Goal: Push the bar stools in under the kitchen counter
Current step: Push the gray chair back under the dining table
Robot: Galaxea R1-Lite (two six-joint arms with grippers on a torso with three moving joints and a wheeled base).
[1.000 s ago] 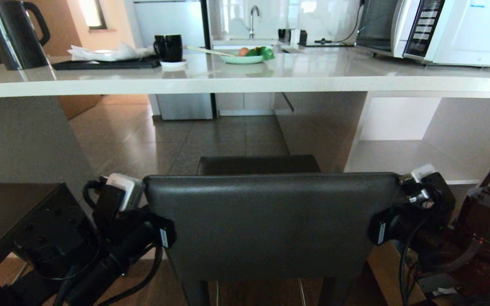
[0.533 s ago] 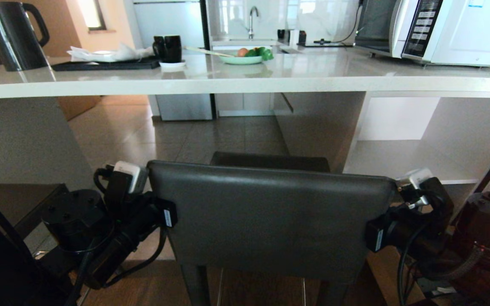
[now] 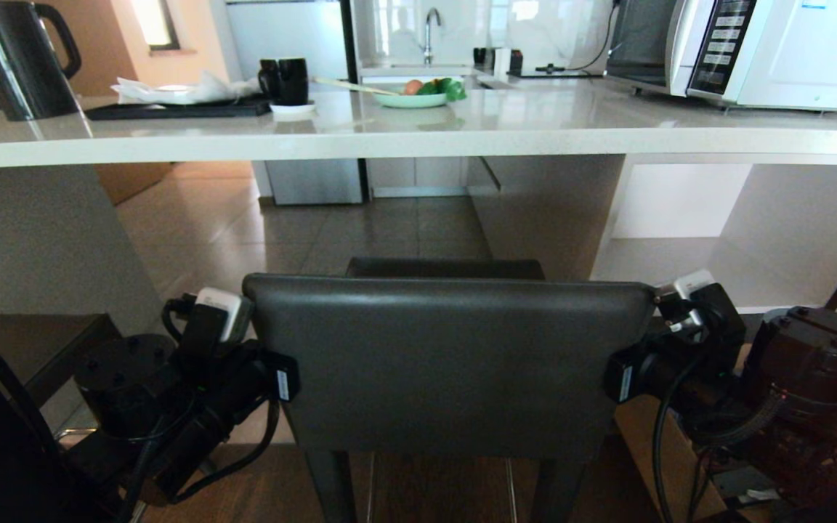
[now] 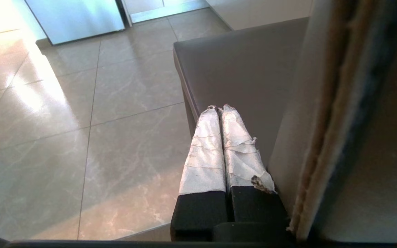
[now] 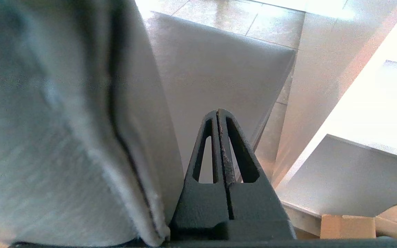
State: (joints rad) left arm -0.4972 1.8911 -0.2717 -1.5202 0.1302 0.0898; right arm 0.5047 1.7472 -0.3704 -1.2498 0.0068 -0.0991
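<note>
**Bar stool at kitchen counter, flanked by two closed grippers**

Bar stool (image 3: 455, 363): one in view. Dark grey leather backrest, flat dark seat, dark legs. It stands centred in front of the kitchen counter (image 3: 506, 127), its seat's far edge reaching toward the open space under the slab; the backrest is on the robot's side of the counter edge.

Grippers: two. The left gripper (image 4: 219, 109) has its tape-wrapped fingers pressed together, holding nothing, lying just beside the backrest's left edge above the seat. The right gripper (image 5: 218, 112) has its black fingers pressed together, holding nothing, just beside the backrest's right edge.

Countertop items, head view:
- Electric kettle (image 3: 15, 58), one, dark, at far left.
- Black tray (image 3: 179, 109), one, holding crumpled white paper (image 3: 186, 90).
- Black mugs (image 3: 286, 80), two as far as can be told, on a white saucer.
- Pale green plate (image 3: 413, 100), one, holding an orange-red item and green produce; a light stick rests on its rim.
- Microwave oven (image 3: 753, 51), one, white, at far right; panel lettering is too small to read.

Under the counter: a white open shelf unit (image 3: 687, 269), on the right.
</note>
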